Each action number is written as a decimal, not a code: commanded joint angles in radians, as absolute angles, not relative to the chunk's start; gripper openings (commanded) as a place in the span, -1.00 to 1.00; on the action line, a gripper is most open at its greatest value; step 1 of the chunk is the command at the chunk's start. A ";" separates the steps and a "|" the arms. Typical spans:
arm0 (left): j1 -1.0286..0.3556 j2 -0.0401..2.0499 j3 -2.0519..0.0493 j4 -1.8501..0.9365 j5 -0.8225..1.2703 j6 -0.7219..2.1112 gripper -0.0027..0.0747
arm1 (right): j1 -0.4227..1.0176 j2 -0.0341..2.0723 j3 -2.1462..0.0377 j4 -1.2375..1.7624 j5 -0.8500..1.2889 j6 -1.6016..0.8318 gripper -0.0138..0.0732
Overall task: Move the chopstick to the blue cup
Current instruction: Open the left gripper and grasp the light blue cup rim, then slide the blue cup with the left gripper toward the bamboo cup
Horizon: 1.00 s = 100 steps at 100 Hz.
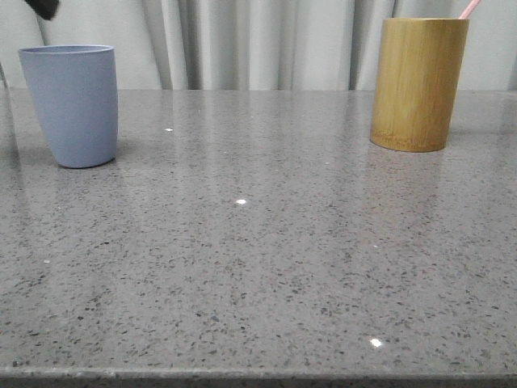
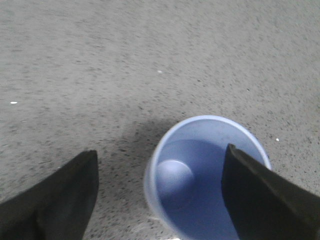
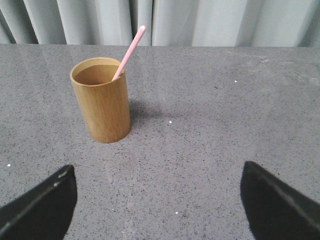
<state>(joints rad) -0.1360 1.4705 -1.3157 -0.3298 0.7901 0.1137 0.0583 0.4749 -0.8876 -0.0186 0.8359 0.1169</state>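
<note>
The blue cup (image 1: pixel 73 103) stands upright at the far left of the table. In the left wrist view the blue cup (image 2: pixel 207 172) is seen from above and is empty. My left gripper (image 2: pixel 159 192) hovers above it, open and empty, one finger over the cup's mouth, the other beside the cup; only a dark tip (image 1: pixel 42 8) shows in the front view. One pale pink chopstick (image 3: pixel 129 52) leans in the bamboo holder (image 3: pixel 101 100) at the far right (image 1: pixel 418 83); its tip (image 1: pixel 469 8) shows there. My right gripper (image 3: pixel 157 202) is open, empty, well short of the holder.
The grey speckled stone table (image 1: pixel 258 259) runs between the two cups. Its front edge (image 1: pixel 258 376) is near the bottom of the front view. Pale curtains (image 1: pixel 258 40) hang behind the table.
</note>
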 commanded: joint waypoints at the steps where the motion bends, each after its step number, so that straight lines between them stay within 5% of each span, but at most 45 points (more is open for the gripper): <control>1: -0.156 1.472 -1.362 -0.346 0.732 0.116 0.34 | 0.061 0.492 -0.918 -0.024 0.757 0.112 0.82; 46: -0.156 1.552 -1.369 -0.338 0.746 0.116 0.27 | 0.061 0.492 -0.918 -0.024 0.757 0.112 0.82; 57: -0.156 1.552 -1.373 -0.346 0.746 0.116 0.01 | 0.061 0.492 -0.918 -0.024 0.757 0.112 0.82; 81: -0.161 1.552 -1.388 -0.375 0.796 0.116 -0.97 | 0.061 0.492 -0.918 -0.024 0.756 0.112 0.82; 100: -0.214 1.552 -1.468 -0.373 0.844 0.123 -0.98 | 0.061 0.492 -0.918 -0.024 0.751 0.112 0.82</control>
